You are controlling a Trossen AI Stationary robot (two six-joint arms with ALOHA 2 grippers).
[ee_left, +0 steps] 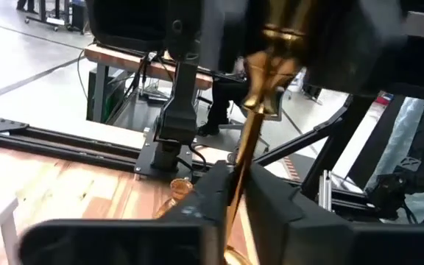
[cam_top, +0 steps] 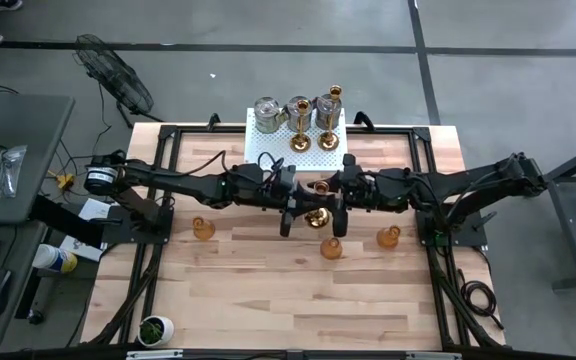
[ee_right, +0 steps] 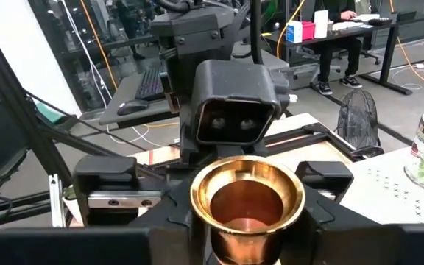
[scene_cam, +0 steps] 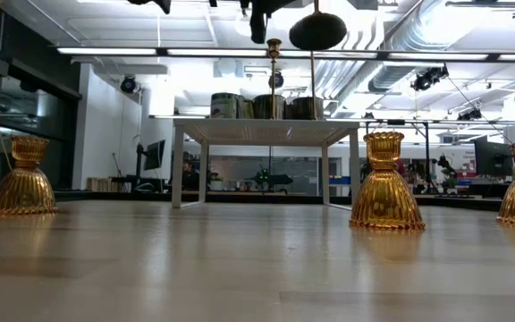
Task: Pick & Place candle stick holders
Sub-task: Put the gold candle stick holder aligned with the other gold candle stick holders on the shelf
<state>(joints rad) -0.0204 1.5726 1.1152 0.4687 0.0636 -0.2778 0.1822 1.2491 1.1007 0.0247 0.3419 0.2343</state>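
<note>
both claws meet mid-table: left claw [ee_left: 238, 195] clamped on the tall gold candle holder's [ee_left: 250, 140] stem, right claw [ee_right: 247, 221] gripping its cup.

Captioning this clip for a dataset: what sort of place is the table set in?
Probably a robotics lab in an open-plan workspace: exposed ceiling ducts and strip lights, a desk where a person sits, a floor fan on bare concrete.

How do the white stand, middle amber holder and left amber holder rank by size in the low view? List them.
1. white stand
2. middle amber holder
3. left amber holder, barely smaller; it may just stand farther off, so this ranking is unsure.
</note>
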